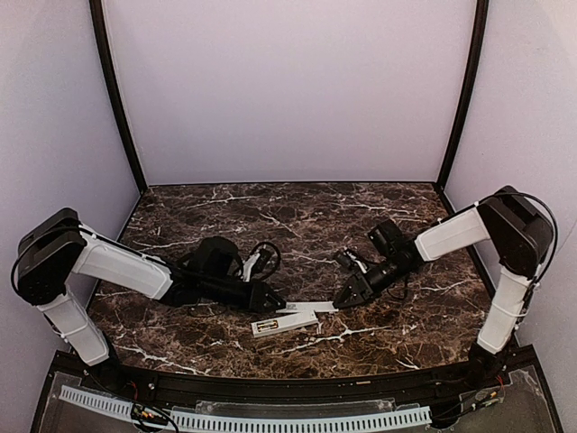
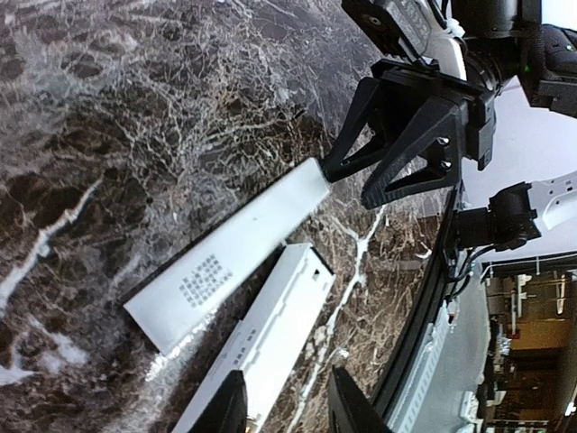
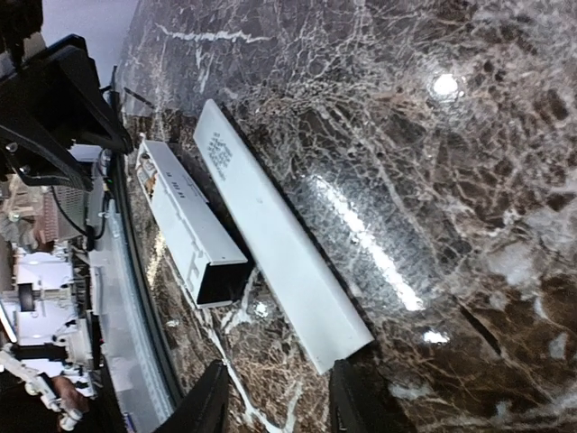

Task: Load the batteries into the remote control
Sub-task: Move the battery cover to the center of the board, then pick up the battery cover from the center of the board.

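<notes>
The white remote control [image 1: 287, 324] lies near the front of the marble table; its left end shows a dark, gold-tinted patch [image 1: 264, 327] that may be the batteries, I cannot tell. The flat white cover strip [image 1: 306, 308] lies just behind it. My left gripper [image 1: 275, 302] is open, and in the left wrist view [image 2: 284, 410] the remote [image 2: 275, 334] runs between its fingers beside the printed cover [image 2: 225, 262]. My right gripper [image 1: 343, 299] is open at the cover's right end. The right wrist view [image 3: 275, 401] shows the cover [image 3: 279, 244] and the remote [image 3: 185, 221].
The black front rail [image 1: 288, 386] runs along the table's near edge, close to the remote. Plain walls enclose the table on three sides. The two grippers face each other a short distance apart over the cover strip.
</notes>
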`<state>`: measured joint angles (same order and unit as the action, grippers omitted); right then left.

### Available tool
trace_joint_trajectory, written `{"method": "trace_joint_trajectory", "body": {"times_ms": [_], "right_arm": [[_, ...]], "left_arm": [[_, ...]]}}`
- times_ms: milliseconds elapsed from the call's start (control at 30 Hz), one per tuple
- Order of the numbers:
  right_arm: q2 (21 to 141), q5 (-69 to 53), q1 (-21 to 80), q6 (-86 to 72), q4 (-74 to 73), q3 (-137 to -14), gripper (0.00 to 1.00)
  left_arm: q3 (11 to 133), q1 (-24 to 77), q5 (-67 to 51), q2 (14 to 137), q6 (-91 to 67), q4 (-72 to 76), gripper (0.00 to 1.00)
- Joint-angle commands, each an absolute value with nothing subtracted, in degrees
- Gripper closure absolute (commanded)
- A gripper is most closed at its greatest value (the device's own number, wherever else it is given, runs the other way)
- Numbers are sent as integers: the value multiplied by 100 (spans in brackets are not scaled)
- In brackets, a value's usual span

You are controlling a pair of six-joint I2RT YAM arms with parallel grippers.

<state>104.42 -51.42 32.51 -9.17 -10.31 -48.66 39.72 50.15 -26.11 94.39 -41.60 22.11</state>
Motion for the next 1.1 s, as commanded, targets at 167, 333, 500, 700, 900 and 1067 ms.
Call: {"method": "trace_joint_trajectory", "body": {"times_ms": [167,333,500,700,900,1067], "right_arm": [[8914,-3126,3600,257,-1433,-5040,47],[9371,-2311,3887,508,-2096,-5520,61],[9959,-1808,4167,491,-2570,-5858,77],[10219,-1961,4183,437,-2601,-5982,91],[10328,-1976,4200,500,-2686,-5953,96],[10272,-1831,4289,455,-2762,-5910,89]], "left_arm": [[4112,4406,-2109,8616,-3610,1029,47],[4571,4315,-1853,8741,-3201,-99,52],[4413,4447,-2046,8915,-3361,389,53],[4388,4583,-2076,9194,-3426,662,53],[4404,4645,-2058,9339,-3465,743,53],[4427,4673,-1996,9407,-3464,717,52]]}}
